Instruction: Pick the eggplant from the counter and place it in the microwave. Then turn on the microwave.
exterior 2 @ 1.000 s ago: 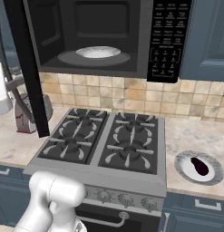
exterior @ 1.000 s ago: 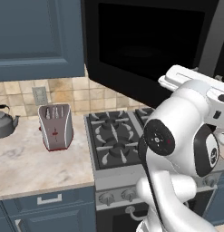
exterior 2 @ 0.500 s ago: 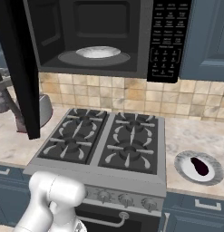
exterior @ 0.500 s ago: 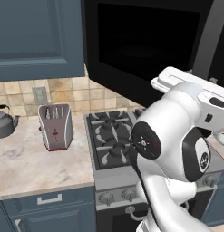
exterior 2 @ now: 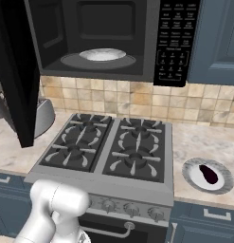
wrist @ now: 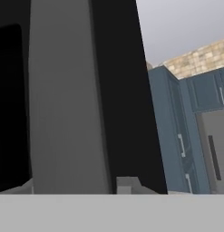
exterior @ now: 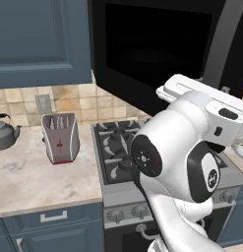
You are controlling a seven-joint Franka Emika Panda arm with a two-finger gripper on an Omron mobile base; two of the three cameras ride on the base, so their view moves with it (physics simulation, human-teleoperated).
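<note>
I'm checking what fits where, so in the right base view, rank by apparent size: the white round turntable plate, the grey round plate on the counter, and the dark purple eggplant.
1. White round turntable plate and grey round counter plate: look alike, and the counter plate is nearer, so unranked.
2. Dark purple eggplant: clearly smallest.

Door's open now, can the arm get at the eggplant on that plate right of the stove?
Probably yes: the eggplant lies uncovered on its plate on the counter, nothing over it. The gripper is at the microwave door handle.

I count one microwave (exterior 2: 113, 40), one eggplant (exterior 2: 209, 174) on one plate (exterior 2: 223, 184), one stove (exterior 2: 109, 152) with four burners, one toaster (exterior: 60, 138) and one kettle (exterior: 4, 134).
</note>
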